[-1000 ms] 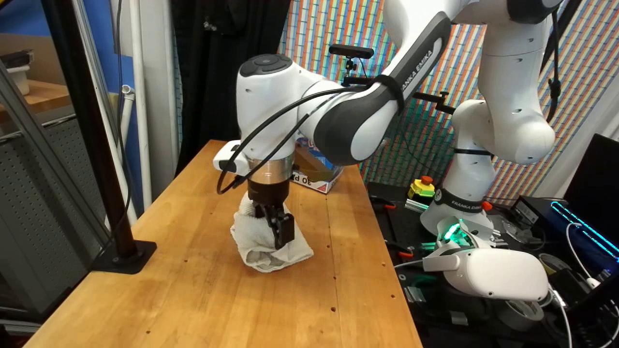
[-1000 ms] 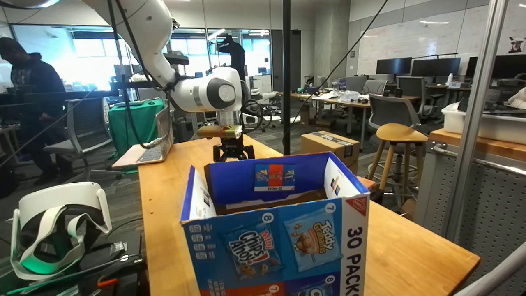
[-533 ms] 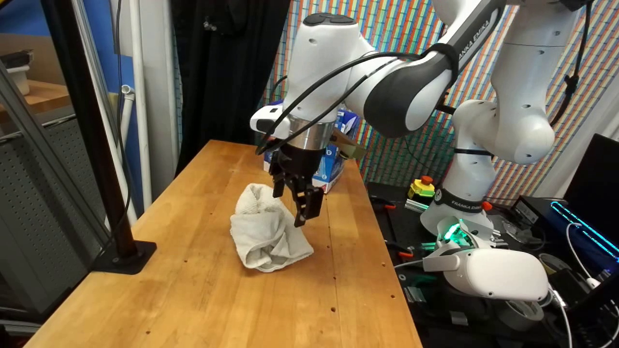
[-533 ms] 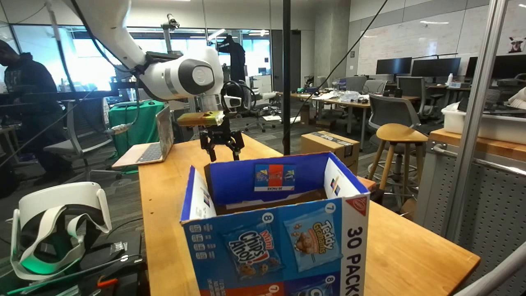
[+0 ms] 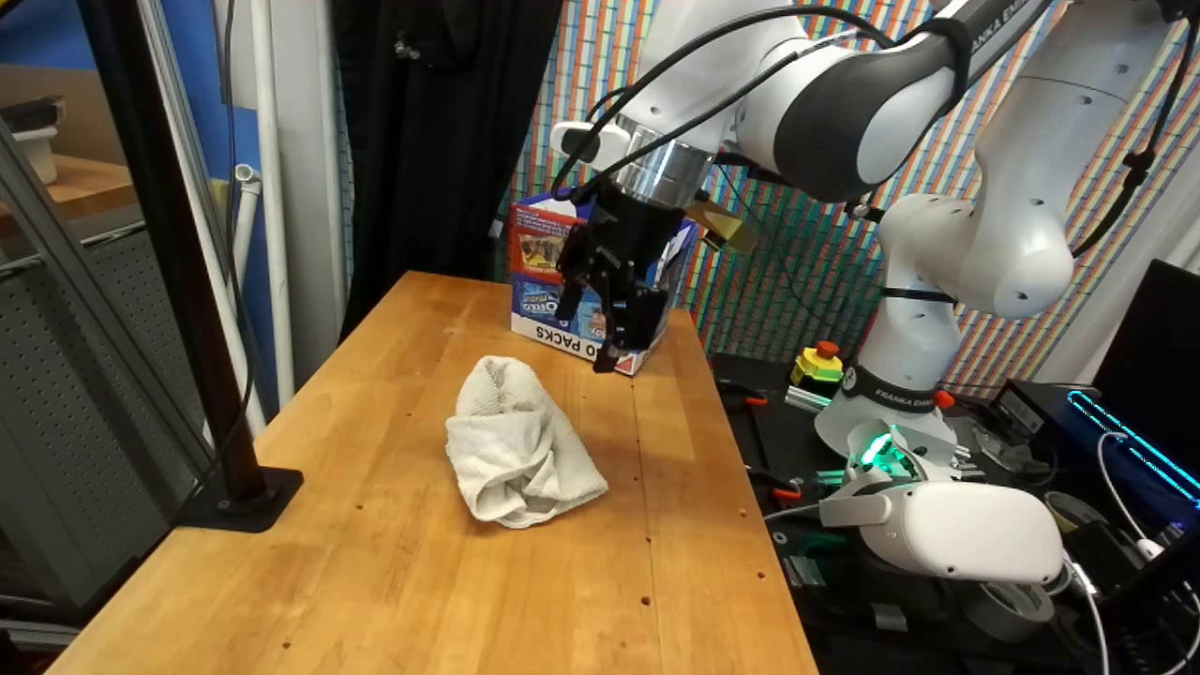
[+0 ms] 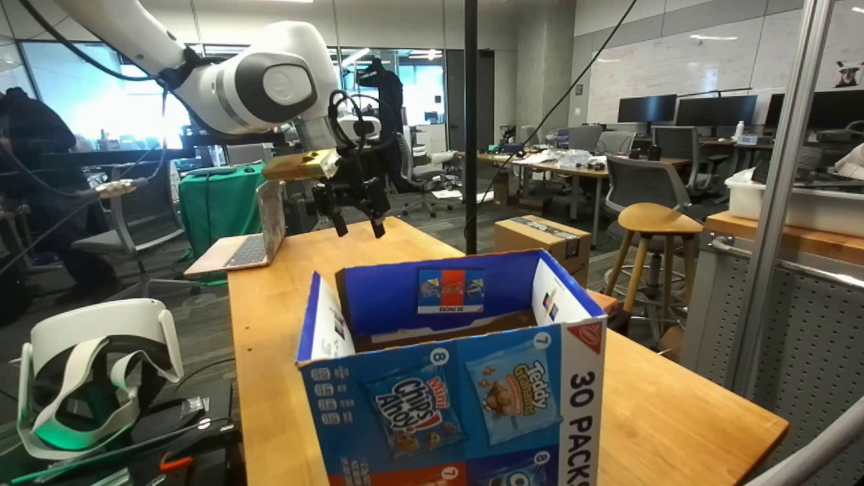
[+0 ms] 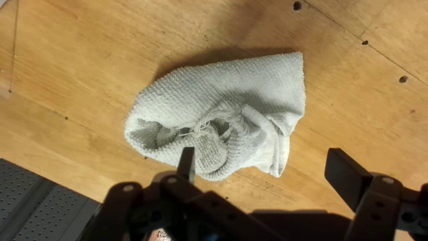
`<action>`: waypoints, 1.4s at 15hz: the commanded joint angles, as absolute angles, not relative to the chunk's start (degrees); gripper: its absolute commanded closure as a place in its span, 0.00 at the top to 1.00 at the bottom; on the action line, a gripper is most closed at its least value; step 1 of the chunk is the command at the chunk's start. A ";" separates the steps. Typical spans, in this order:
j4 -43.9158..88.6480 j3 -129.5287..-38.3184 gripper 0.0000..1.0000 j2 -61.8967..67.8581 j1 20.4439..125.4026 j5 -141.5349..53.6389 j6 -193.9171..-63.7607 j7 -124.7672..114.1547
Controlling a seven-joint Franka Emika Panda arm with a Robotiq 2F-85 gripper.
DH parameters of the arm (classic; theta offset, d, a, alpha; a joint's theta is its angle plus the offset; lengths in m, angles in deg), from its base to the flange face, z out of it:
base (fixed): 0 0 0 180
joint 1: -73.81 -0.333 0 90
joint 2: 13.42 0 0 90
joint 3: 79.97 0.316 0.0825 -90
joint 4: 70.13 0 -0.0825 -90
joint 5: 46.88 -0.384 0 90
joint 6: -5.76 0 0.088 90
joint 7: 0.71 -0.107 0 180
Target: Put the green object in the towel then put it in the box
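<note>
Where the claw (image 5: 585, 339) (spread) part-covers the box (image 5: 539, 281) in an exterior view, crumpled towel (image 5: 522, 450), headset (image 5: 966, 530), black post (image 5: 185, 262).

One towel (image 5: 520, 445), one gripper (image 7: 262, 162), one snack box (image 6: 459, 391)

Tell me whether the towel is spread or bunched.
Bunched: the wrist view shows the towel folded over itself, with hollows between layers.

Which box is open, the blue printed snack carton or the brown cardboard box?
The blue printed snack carton on the wooden table: its top gapes, showing inner walls, while the brown cardboard box beyond has a closed top.
</note>
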State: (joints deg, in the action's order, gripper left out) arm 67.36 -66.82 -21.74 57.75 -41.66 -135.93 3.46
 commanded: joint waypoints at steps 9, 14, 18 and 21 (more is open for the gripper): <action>67.50 -65.31 1.00 -17.49 58.82 -37.00 -140.82 2.37; 63.31 -66.13 1.00 -8.25 59.11 -31.83 -141.61 1.53; 58.09 -68.37 1.00 -3.09 58.87 -24.39 -141.64 0.52; 54.03 -70.56 1.00 0.57 58.47 -19.18 -141.34 0.37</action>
State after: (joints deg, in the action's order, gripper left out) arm 58.79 -68.81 -3.41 58.63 -24.11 -140.98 1.40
